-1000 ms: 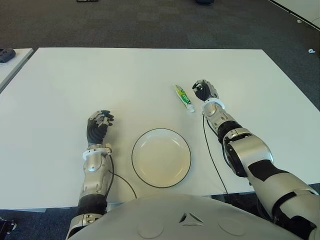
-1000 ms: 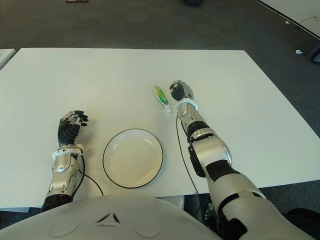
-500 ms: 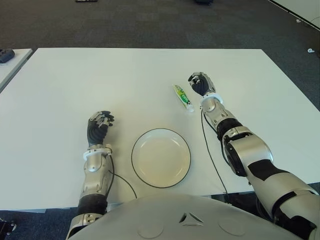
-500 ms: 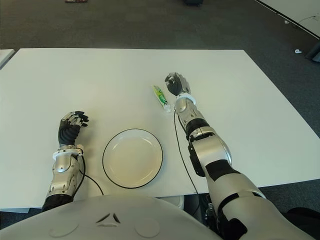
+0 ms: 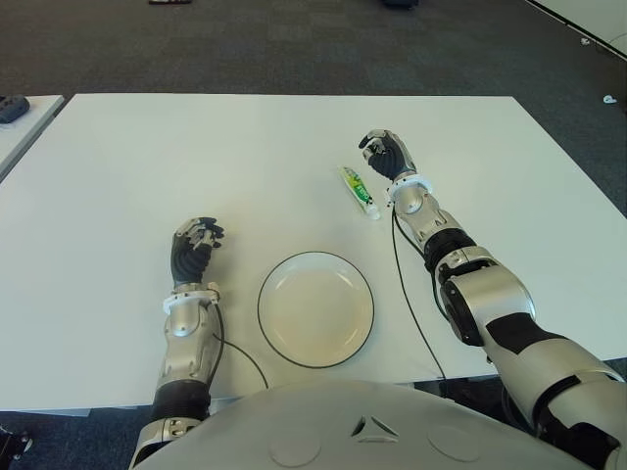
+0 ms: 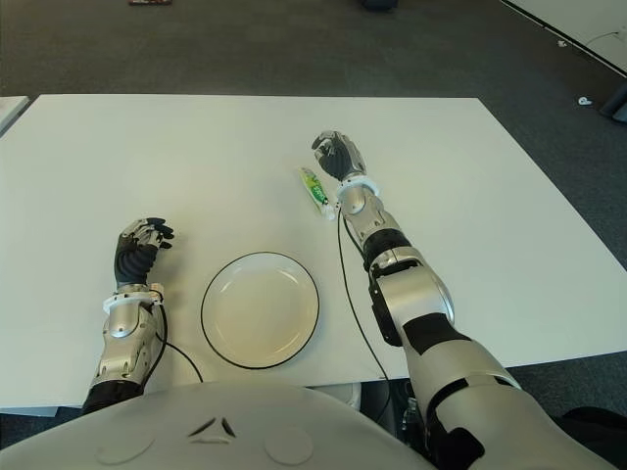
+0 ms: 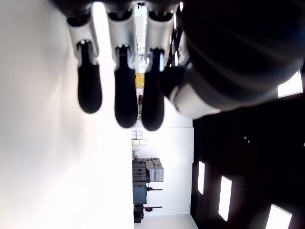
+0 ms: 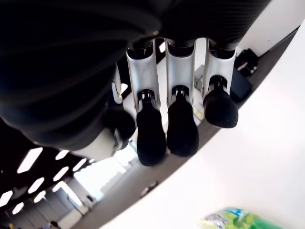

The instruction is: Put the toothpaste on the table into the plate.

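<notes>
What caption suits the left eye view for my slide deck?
Right robot hand hovers nearly closed beside the toothpaste; the plate sits empty.

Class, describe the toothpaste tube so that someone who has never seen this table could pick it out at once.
Start at the big white table and find the round white plate with a dark rim near its front edge. Beyond the plate, slightly toward the robot's right, a small tube lies flat just left of the right hand. This toothpaste is the only green-and-white thing there, with a white cap pointing toward the plate.
</notes>
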